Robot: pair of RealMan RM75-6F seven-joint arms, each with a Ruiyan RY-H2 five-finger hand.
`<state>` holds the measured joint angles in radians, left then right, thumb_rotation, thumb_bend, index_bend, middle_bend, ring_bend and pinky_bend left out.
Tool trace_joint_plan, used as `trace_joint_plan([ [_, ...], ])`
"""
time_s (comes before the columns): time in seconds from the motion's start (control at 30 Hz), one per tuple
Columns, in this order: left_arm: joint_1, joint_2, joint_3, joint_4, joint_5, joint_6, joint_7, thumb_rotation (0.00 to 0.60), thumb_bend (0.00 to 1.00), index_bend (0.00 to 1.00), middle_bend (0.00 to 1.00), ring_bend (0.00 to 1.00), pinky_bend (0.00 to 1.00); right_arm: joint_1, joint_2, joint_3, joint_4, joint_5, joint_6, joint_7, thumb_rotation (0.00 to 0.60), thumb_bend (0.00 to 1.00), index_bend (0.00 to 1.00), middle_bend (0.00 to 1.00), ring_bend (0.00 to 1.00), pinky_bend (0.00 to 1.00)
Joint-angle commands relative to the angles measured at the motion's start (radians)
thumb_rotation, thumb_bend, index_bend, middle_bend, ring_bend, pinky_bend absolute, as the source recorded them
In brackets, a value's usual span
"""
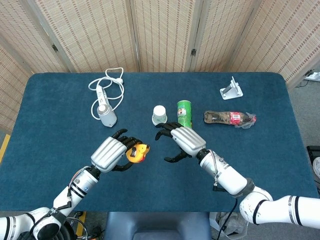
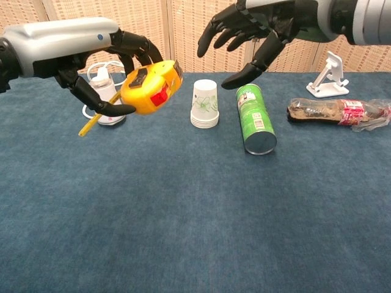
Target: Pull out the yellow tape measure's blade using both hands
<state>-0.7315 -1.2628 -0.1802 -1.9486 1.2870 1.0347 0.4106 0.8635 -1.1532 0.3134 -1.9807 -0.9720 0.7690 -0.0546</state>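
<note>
Chest view: left hand (image 2: 91, 58) grips the yellow tape measure (image 2: 151, 90); right hand (image 2: 256, 27) spread, empty; labels unreadable.

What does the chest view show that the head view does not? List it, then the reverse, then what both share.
Only the chest view shows the tape measure's red button and the yellow strip hanging below the left hand. Only the head view shows both forearms and the table's near edge. Both share the open right hand, paper cups, green can, crushed bottle, white stand and corded device.
</note>
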Motion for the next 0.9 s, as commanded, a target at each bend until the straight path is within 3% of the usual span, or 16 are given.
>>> trace_joint_plan([
  [0.03, -0.003, -0.001, 0.002, -0.001, -0.002, 0.001, 0.004, 0.6, 0.41, 0.54, 0.52, 0.45, 0.16, 0.023, -0.017, -0.003, 0.009, 0.025, -0.004, -0.01, 0.6, 0.23, 0.34, 0.15, 0.11, 0.11],
  [0.9, -0.018, -0.011, 0.016, -0.011, -0.007, 0.017, 0.022, 0.6, 0.41, 0.54, 0.52, 0.45, 0.16, 0.087, -0.058, -0.029, 0.025, 0.075, 0.009, -0.006, 0.6, 0.23, 0.37, 0.16, 0.12, 0.11],
])
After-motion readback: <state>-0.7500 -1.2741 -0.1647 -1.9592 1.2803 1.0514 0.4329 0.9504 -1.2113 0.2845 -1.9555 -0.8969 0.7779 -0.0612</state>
